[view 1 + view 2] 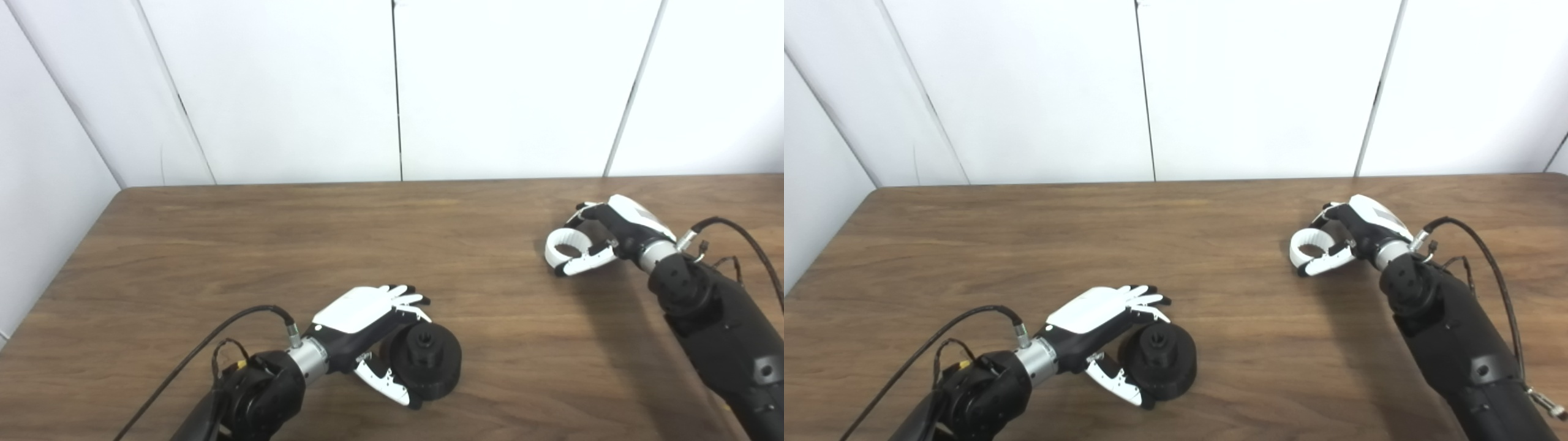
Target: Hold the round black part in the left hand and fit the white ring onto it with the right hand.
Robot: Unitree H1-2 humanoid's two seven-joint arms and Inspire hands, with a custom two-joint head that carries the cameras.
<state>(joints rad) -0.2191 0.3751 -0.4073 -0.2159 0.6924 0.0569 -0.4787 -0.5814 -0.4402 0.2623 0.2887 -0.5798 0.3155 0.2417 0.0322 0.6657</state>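
The round black part rests on the wooden table near the front edge, with a threaded hub at its centre. My left hand is open beside it: the fingers stretch straight past its far side and the thumb lies along its near side. I cannot tell whether they touch it. At the right, my right hand is closing around the white ring, still mostly open, fingers curled over its top and thumb under it, low over the table.
The brown table runs to a back edge under white wall panels, and its left edge falls away at the far left. Black cables loop from both wrists.
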